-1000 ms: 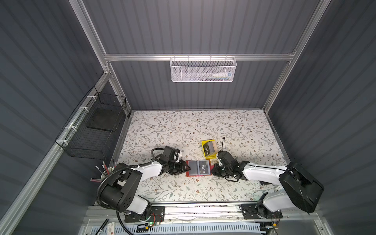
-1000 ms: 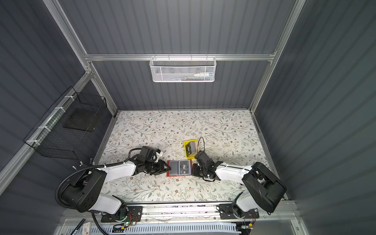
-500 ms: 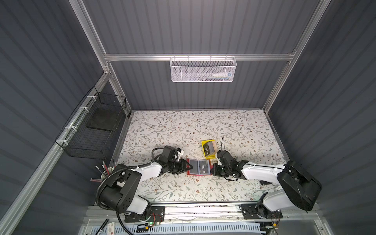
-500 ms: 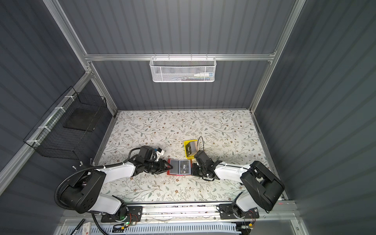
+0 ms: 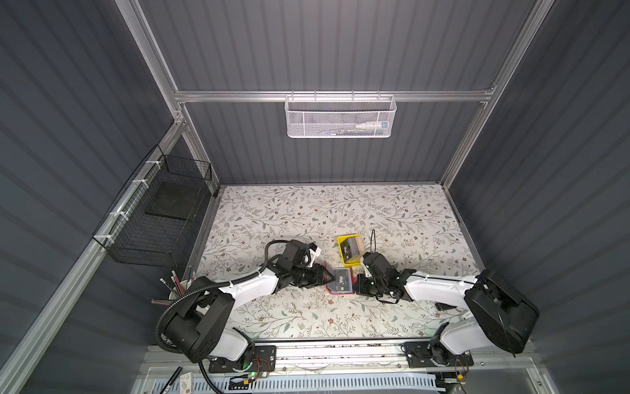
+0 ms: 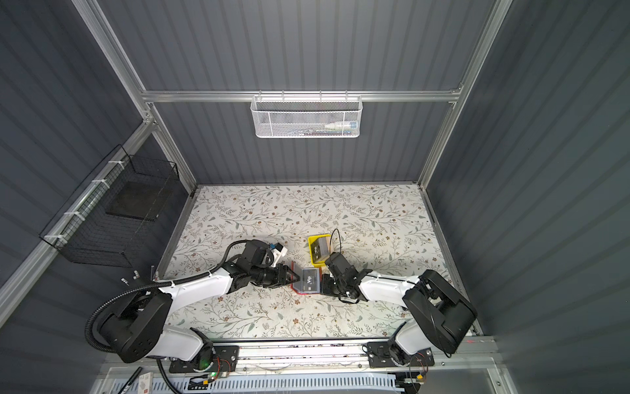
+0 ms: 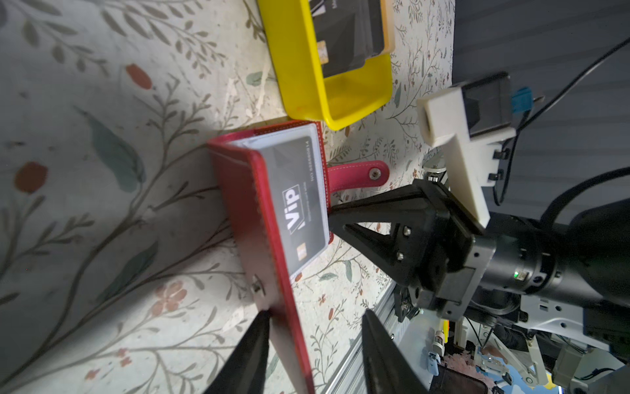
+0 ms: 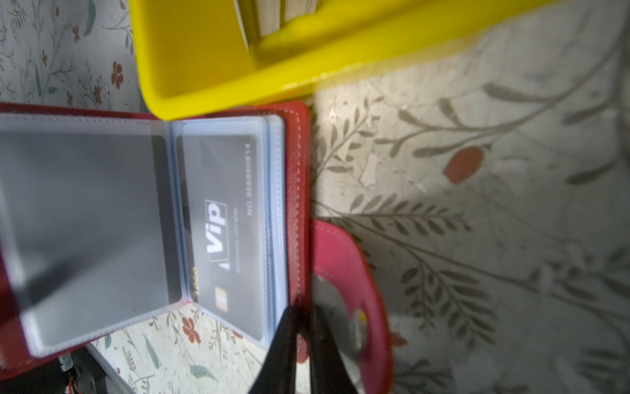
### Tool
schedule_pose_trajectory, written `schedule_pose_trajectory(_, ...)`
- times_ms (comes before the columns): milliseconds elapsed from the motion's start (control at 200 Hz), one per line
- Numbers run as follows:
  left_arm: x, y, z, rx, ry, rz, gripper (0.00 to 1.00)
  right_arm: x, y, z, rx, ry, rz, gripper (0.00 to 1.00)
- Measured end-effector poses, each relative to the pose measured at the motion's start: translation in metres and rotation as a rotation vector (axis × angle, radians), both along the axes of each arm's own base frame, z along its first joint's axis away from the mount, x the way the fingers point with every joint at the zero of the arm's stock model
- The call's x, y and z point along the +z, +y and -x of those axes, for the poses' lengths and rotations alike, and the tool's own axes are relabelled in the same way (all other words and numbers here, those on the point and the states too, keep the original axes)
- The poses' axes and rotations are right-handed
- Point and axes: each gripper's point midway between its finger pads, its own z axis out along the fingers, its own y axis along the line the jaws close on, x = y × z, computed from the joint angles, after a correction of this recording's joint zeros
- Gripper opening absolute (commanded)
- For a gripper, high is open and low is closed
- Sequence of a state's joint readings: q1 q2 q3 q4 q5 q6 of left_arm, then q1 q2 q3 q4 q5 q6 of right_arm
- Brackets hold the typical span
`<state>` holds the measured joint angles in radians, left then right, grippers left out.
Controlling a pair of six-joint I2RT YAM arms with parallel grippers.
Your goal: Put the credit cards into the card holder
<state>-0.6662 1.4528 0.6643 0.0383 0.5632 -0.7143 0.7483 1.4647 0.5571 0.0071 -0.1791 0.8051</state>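
Card holder lay open, VIP card pocketed; right gripper clamped its right edge, left gripper stood parted astride its left cover.

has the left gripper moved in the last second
Yes. In both top views the left gripper has shifted right, toward the card holder and the yellow tray, which has stayed put.

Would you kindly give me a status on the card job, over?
Left gripper open, astride raised cover of card holder. Right gripper shut on its other edge. VIP card pocketed; more cards in yellow tray. Nothing blocking.
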Motion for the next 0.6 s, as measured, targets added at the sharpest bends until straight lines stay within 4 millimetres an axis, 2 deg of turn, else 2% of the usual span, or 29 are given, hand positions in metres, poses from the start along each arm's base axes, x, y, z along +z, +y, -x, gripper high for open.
schedule_pose_trajectory(220,-0.001,-0.015,0.003,-0.031,-0.012,-0.007,0.48,0.002,-0.003,0.004,0.001,0.007,0.006,0.13)
schedule_pose_trajectory(415,-0.004,-0.026,0.007,-0.048,-0.004,-0.002,0.60,0.003,-0.004,0.005,-0.001,0.008,0.006,0.14)
schedule_pose_trajectory(600,-0.004,-0.035,0.008,-0.055,-0.007,0.024,0.58,0.004,-0.006,0.007,-0.006,0.006,0.005,0.14)
